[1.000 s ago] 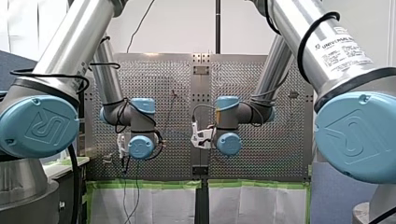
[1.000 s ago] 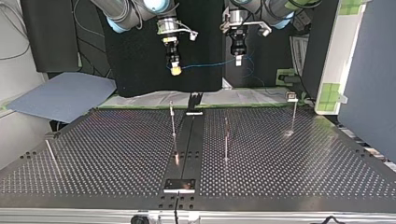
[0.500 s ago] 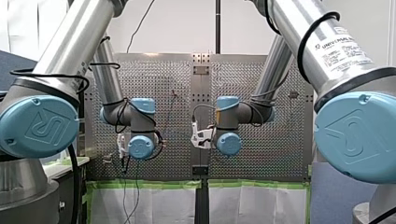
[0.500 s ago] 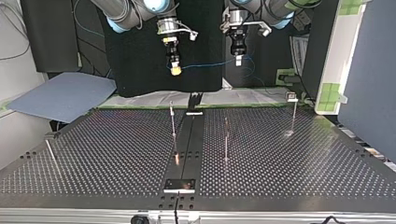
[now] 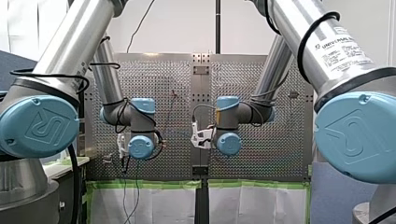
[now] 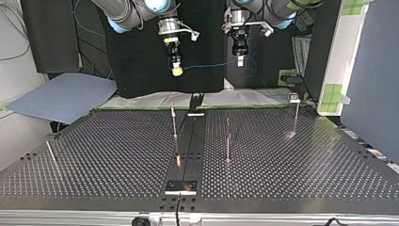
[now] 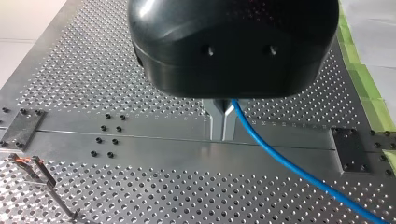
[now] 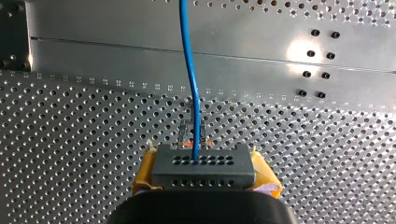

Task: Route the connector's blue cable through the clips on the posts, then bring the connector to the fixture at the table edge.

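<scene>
top view: blue cable (image 6: 211,65) strung between right gripper (image 6: 176,70) and left gripper (image 6: 240,61).
left wrist view: metal fingers (image 7: 215,122) pinched shut on the blue cable.
right wrist view: yellow pads (image 8: 144,173) clamped on connector (image 8: 203,167), blue cable leading straight ahead.

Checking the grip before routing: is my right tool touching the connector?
Touching. The right wrist view shows the grey connector pressed between my right tool's yellow pads, one pad against each end, no gap.

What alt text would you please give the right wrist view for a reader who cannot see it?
My right tool, with yellow pads, grips a grey connector; its blue cable runs ahead over the perforated table.
</scene>
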